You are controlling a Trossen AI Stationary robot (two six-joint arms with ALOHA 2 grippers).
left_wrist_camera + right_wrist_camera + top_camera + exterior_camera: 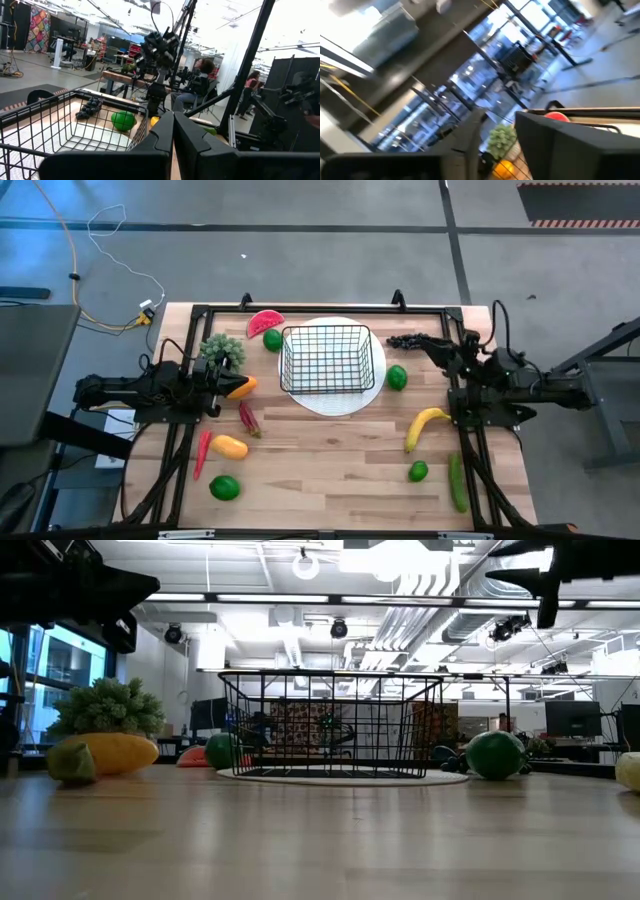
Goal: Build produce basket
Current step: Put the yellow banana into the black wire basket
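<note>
The black wire basket (pixel 328 358) stands on a round white plate (pixel 338 406) at mid-table. Produce lies loose around it. A watermelon slice (pixel 264 322), a leafy green piece (pixel 222 350), an orange fruit (pixel 240 387) and red peppers (pixel 248 418) are on the left. Dark grapes (pixel 412 340), a lime (pixel 397 377), a banana (pixel 425 425) and a cucumber (pixel 457 482) are on the right. My left gripper (pixel 173 131) is shut and empty, held above the table left of the basket. My right gripper (pixel 497 135) is raised at the right side, its fingers apart with nothing between them.
More limes lie at the near left (pixel 224 487) and near right (pixel 418 471), with an orange-yellow fruit (pixel 229 446) between them and the basket. The middle of the wooden table in front of the plate is bare. People sit in the room beyond.
</note>
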